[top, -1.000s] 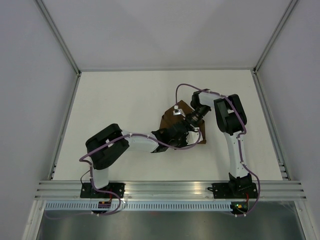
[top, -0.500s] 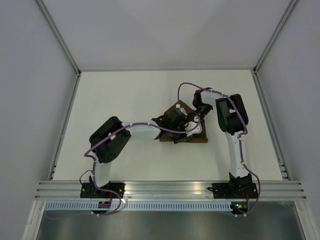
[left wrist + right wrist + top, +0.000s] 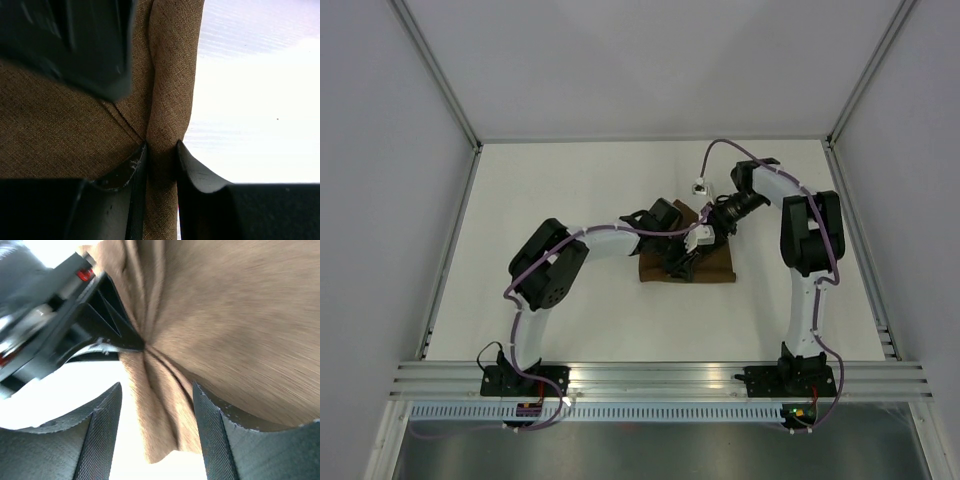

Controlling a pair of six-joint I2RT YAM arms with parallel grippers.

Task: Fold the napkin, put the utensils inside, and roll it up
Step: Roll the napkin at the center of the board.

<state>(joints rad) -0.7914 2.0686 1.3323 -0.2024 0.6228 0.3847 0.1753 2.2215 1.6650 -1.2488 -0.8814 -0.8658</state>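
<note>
We see a white worktop (image 3: 570,200) carrying a brown napkin (image 3: 720,270), which lies right of centre, well clear of the edges, creased into folds along one side.

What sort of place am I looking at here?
Probably a robotics lab test booth: a left arm and right arm bolted to an aluminium rail, plain white walls around a white table, a brown napkin being handled.

Both arms are reaching inward, tools nearly meeting.
The left tool (image 3: 160,167) is pinching a fold of the napkin (image 3: 60,135); the right tool (image 3: 155,425) is holding its jaws apart.
</note>
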